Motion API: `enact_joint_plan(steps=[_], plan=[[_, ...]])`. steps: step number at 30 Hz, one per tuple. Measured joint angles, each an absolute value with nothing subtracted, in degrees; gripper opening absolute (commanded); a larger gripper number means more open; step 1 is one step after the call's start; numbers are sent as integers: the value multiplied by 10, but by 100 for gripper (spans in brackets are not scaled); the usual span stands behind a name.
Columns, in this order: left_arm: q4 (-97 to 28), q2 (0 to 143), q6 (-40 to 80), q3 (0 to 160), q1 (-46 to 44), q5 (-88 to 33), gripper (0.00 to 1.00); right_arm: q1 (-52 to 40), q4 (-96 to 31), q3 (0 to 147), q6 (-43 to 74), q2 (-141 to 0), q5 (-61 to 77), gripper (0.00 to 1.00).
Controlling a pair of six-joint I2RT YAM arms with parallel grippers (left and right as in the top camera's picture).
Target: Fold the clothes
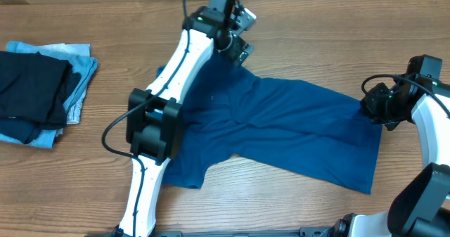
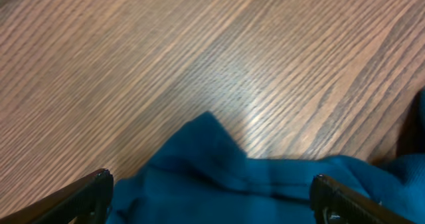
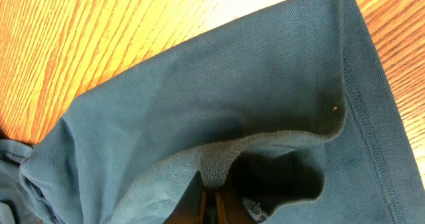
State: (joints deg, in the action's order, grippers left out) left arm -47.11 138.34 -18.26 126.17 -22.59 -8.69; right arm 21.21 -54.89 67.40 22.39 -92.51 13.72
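We see a brown wooden table. A big dark blue shirt lies spread out in the middle of it, a bit wrinkled. Our left claw hangs over the far edge of the shirt with its fingers spread wide, and it holds nothing. Our right claw is pressed together on the right edge of the shirt, near the stitched hem, and it pinches a fold of the cloth. At the left side of the table sits a small pile, black clothes on top of light blue clothes, well apart from the shirt.
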Motion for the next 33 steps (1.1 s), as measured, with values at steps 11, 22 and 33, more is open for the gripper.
enact_joint_plan(steps=[11,22,33], plan=[[-449,1426,-186,1264,-269,-1,69,212,-549,674,224,-925,137,4],[-441,1463,-185,1265,-269,16,30,212,-548,674,224,-925,137,4],[-511,1472,-147,1434,-269,20,4,212,-511,674,224,-925,135,4]])
